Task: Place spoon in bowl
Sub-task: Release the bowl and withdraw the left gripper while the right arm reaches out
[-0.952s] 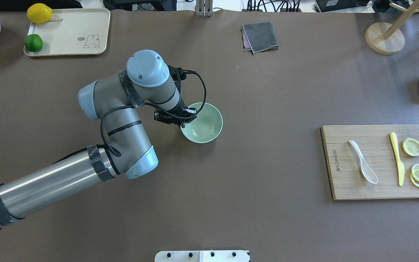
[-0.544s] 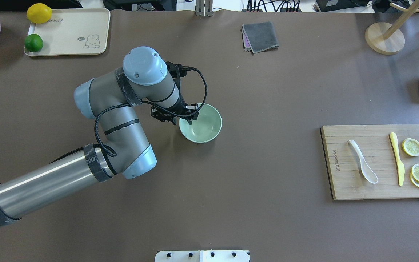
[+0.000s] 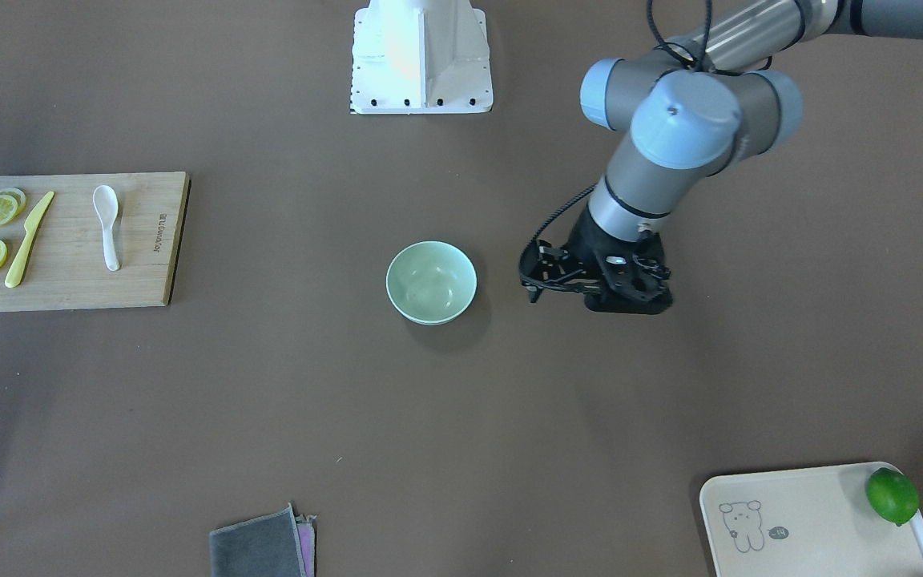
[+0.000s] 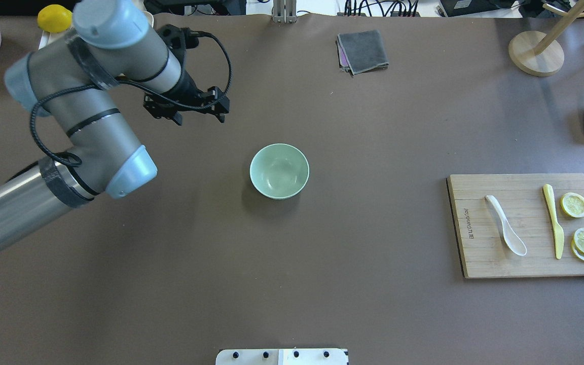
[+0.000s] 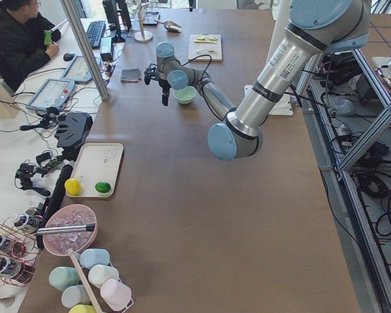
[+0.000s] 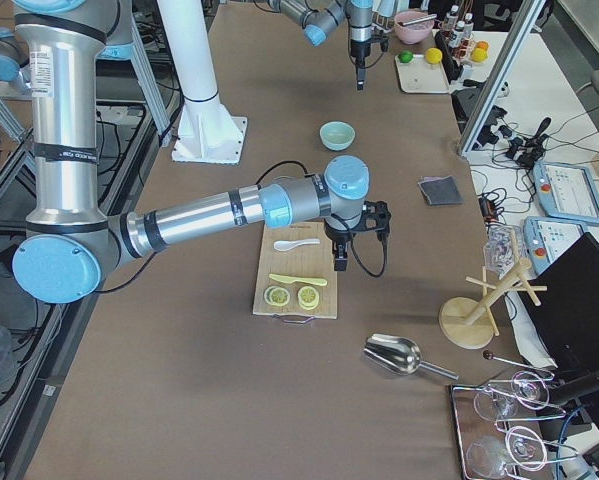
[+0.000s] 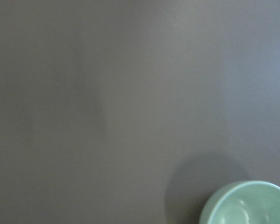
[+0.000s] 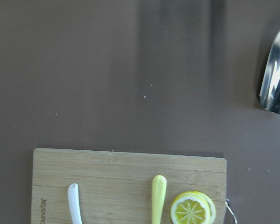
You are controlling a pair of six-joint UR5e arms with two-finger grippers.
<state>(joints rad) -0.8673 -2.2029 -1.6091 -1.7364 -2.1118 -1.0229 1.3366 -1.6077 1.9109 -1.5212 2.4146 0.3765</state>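
On the rectangular bamboo cutting board (image 4: 479,256) at the robot's right end of the brown table (image 4: 373,284), the small glossy white soup spoon (image 4: 505,225) is lying flat beside a yellow plastic knife (image 4: 553,223) and some lemon slices (image 4: 575,205). Its long axis is running roughly away from the robot, scoop nearer the robot and handle tip pointing outward. The round pale mint-green bowl (image 4: 279,171) is sitting empty at mid-table, well apart from the board. The right gripper (image 6: 340,262) is hanging fingers-down and showing only in the side view, where it is lining up just past the spoon's handle end (it is well above the table, and I cannot tell whether its jaws are apart). Its wrist camera is looking down on the board's far edge and the handle tip. The left gripper (image 4: 198,115) is hovering beyond the bowl on the robot's left, jaws spread and holding nothing, much farther from the spoon, so the pickup is likely falling to the right arm
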